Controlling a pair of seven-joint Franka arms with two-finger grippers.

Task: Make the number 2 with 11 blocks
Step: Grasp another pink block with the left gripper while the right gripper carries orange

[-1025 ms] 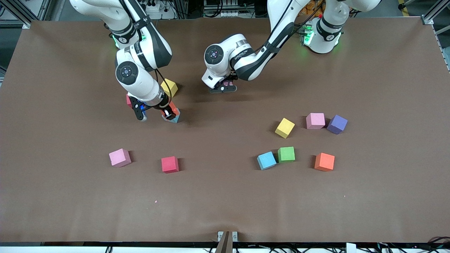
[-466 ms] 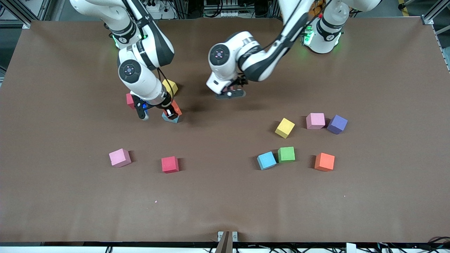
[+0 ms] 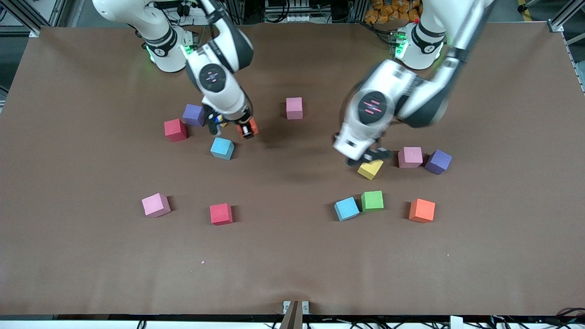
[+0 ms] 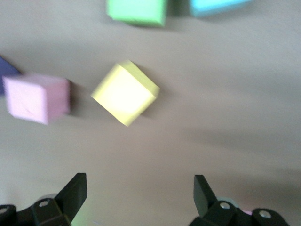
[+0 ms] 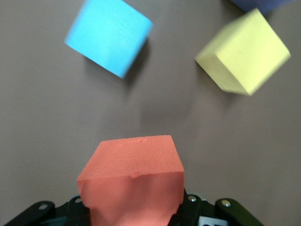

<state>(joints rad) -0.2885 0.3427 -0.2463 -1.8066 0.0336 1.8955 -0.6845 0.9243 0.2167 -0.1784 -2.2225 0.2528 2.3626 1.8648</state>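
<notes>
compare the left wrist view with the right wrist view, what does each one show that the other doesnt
Only the left wrist view shows the open left gripper holding nothing, over a yellow block with a pink block beside it, and edges of a green block and a light blue block.

Only the right wrist view shows the right gripper shut on an orange block, above another light blue block and a second yellow block.

Both show the brown table from above.
</notes>
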